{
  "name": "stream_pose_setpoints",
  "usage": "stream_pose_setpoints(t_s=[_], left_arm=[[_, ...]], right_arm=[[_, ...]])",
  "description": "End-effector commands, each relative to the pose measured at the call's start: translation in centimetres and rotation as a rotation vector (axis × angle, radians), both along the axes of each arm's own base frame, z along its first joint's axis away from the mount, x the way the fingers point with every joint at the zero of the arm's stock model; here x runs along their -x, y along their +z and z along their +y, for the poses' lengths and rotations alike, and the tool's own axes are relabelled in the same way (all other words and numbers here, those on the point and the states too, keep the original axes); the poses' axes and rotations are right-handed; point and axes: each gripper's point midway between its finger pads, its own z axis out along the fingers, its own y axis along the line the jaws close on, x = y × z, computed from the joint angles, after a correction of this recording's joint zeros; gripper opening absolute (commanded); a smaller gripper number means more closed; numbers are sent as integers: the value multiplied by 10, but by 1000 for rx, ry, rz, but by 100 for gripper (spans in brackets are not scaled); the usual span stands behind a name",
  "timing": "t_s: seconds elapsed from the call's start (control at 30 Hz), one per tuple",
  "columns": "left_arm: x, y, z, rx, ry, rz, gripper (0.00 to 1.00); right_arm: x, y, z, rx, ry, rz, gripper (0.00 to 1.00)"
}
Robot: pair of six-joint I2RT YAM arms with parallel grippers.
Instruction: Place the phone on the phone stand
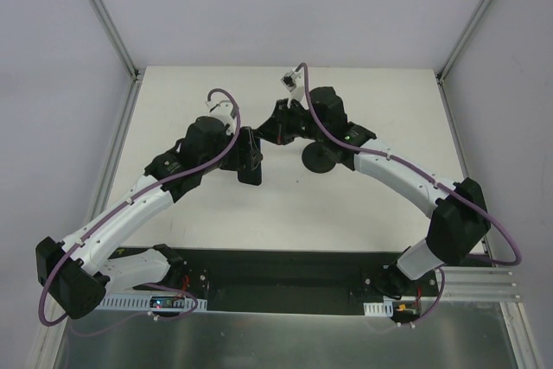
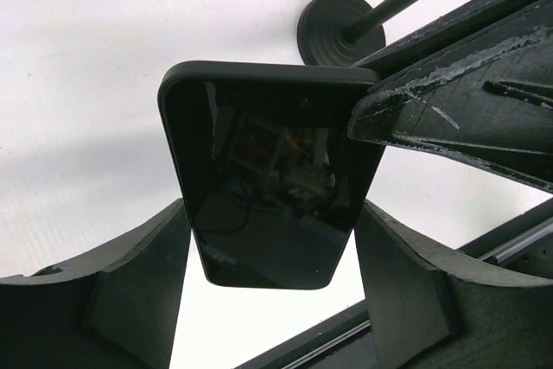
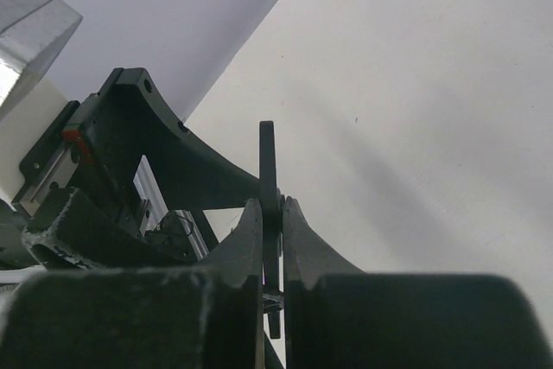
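Note:
The phone (image 2: 268,170), a flat black slab, hangs above the table between my two grippers. My left gripper (image 2: 272,213) has its fingertips against the phone's two long edges. My right gripper (image 3: 270,205) is shut on the phone (image 3: 267,153), seen edge-on as a thin dark strip. In the left wrist view one of its fingers (image 2: 389,110) covers the phone's upper right corner. In the top view the phone (image 1: 251,168) sits at my left gripper (image 1: 249,155), with my right gripper (image 1: 275,130) just beyond. The phone stand (image 1: 321,159) stands to the right; its disc base (image 2: 337,28) and slanted stem show behind the phone.
The white table (image 1: 216,213) is walled by pale panels on the left, back and right. A black base strip (image 1: 285,278) runs along the near edge. Purple cables loop over both arms.

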Motion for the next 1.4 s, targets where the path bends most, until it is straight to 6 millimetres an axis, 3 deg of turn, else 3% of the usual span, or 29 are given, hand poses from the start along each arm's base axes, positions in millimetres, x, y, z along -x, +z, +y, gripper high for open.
stream_pose_setpoints(t_s=[0.0, 0.1, 0.13, 0.17, 0.37, 0.4, 0.5, 0.6, 0.77, 0.83, 0.9, 1.0, 1.03, 1.17, 1.37], left_arm=[[-2, 56, -18, 134, -51, -114, 0], [0, 60, -21, 148, -65, -112, 0], [4, 59, -25, 157, -94, -100, 8], [6, 58, -27, 165, -103, -91, 31], [30, 62, -35, 229, -202, -57, 64], [34, 64, -33, 241, -211, -61, 76], [47, 68, -32, 274, -256, -55, 85], [54, 73, -30, 322, -297, -45, 86], [45, 76, -20, 391, -315, -17, 86], [49, 75, -22, 409, -395, -4, 82], [40, 73, -17, 427, -407, 17, 70], [52, 82, -25, 484, -558, 46, 65], [70, 88, -30, 526, -683, 75, 65], [80, 92, -37, 558, -813, 109, 67], [94, 93, -54, 534, -902, 92, 44]], right_arm=[[5, 34, 9, -72, 50, -80, 1], [7, 38, 2, -71, 44, -143, 1], [8, 41, -1, -75, 41, -159, 1], [12, 42, -6, -79, 41, -172, 1], [25, 69, -22, -177, 85, -235, 1], [27, 68, -24, -187, 92, -237, 0], [28, 80, -37, -234, 109, -241, 0], [32, 87, -46, -266, 135, -246, 0], [39, 94, -50, -306, 172, -235, 0], [43, 98, -51, -311, 195, -251, 0], [49, 98, -53, -310, 231, -258, 0], [57, 100, -56, -307, 280, -275, 0], [58, 100, -58, -306, 292, -282, 0], [71, 99, -60, -302, 370, -296, 0], [79, 98, -63, -287, 412, -314, 0]])
